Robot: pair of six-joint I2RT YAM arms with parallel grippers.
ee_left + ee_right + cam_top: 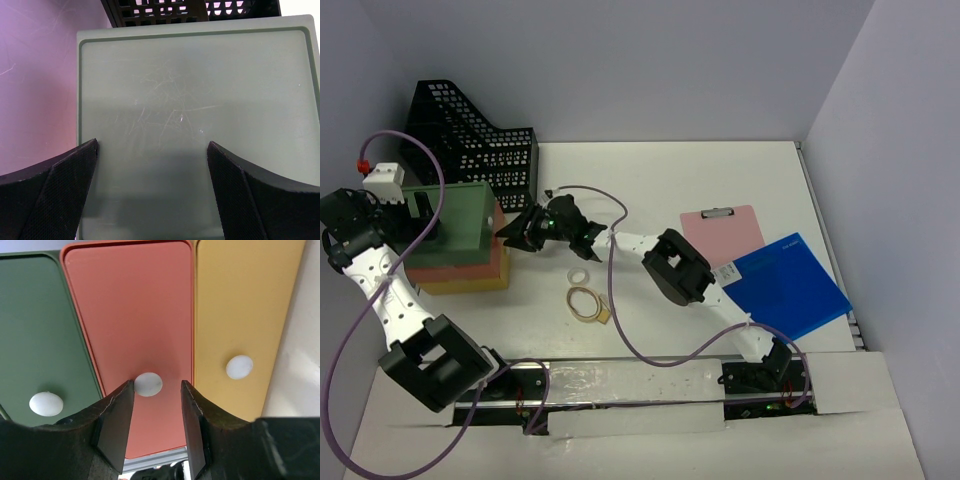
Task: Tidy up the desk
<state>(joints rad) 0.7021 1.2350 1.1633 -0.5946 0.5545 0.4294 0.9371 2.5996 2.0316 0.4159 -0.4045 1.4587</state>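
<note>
1. Right gripper [156,386] - jaws apart, either side of the white knob [148,384] on the red drawer [130,315].
2. Left gripper [152,146] gapes wide over the green drawer top [200,100].
3. White desk [720,180] sits under everything - label [725,273] on the blue folder [790,290] is unreadable.

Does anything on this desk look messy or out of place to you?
Yes. Two loose pale rings lie in the middle of the white desk, in no container. At right, the blue plastic folder sits tilted, overlapping a corner of the pink clipboard.
</note>
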